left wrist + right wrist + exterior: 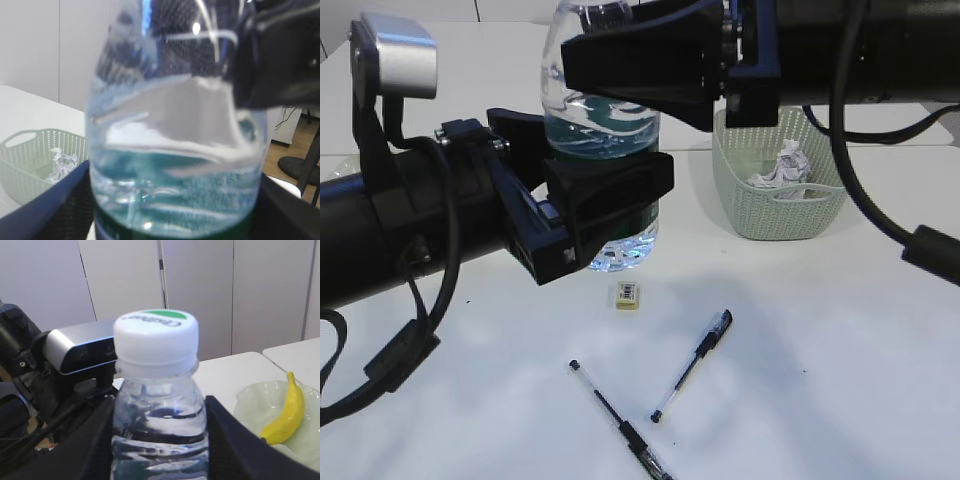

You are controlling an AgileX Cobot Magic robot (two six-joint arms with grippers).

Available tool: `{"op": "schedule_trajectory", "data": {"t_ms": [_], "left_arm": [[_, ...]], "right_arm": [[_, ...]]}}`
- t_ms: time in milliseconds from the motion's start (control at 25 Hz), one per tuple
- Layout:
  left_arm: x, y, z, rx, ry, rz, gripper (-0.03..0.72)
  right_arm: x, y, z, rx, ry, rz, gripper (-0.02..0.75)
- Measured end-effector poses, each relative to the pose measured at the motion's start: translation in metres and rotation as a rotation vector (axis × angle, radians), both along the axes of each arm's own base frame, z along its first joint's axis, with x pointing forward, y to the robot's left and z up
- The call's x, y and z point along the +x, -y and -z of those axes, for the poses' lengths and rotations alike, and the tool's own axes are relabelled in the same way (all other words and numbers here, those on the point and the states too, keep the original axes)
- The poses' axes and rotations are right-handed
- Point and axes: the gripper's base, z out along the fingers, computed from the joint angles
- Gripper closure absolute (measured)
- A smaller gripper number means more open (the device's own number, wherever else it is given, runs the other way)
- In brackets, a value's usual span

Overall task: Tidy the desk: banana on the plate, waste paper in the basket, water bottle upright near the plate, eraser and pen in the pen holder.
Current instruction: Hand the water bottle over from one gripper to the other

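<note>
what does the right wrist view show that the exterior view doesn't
Only the right wrist view shows the banana on the plate and the bottle's white cap. Of the two, only the exterior view shows the eraser, two pens and the basket with paper. Both show the upright bottle.

We read no clear text, green printing on the water bottle (155, 405) cap too blurred, dark marks on the eraser (627, 295) label too small
</note>
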Motion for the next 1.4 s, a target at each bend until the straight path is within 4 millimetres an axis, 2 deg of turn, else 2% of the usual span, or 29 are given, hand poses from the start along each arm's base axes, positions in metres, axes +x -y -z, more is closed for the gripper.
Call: {"op": "schedule_trajectory", "data": {"t_ms": [120, 320, 520, 600, 840, 1120, 1200, 1400], "left_arm": [[0.0002, -0.0001, 0.0007, 0.007, -0.004, -0.003, 0.118], [0.0004, -0.0002, 0.0006, 0.005, -0.005, -0.004, 0.191], [0.0004, 0.0000, 0.0004, -0.002, -0.003, -0.003, 0.197], [0.0004, 0.0000, 0.0004, -0.002, -0.003, -0.003, 0.187], [0.0003, -0.0003, -0.0037, -0.047, 0.011, -0.002, 0.090], [0.0008, -0.0008, -0.0050, -0.063, 0.011, -0.009, 0.095], [0.0010, -0.0009, -0.0051, -0.065, 0.010, -0.011, 0.112], [0.0006, -0.0005, -0.0051, -0.065, 0.010, -0.009, 0.216]], "right_arm": [[0.0015, -0.0006, -0.0075, 0.009, 0.023, 0.000, 0.387], [0.0022, -0.0009, -0.0119, 0.015, 0.029, 0.000, 0.387], [0.0015, -0.0008, -0.0118, 0.001, 0.010, -0.004, 0.387], [0.0014, -0.0007, -0.0118, -0.002, 0.009, -0.004, 0.387], [0.0007, -0.0007, -0.0095, -0.030, 0.019, -0.012, 0.387], [0.0006, -0.0007, -0.0091, -0.034, 0.020, -0.014, 0.387], [0.0006, -0.0007, -0.0091, -0.033, 0.017, -0.013, 0.387], [0.0008, -0.0006, -0.0086, -0.038, 0.011, -0.011, 0.388]]}}
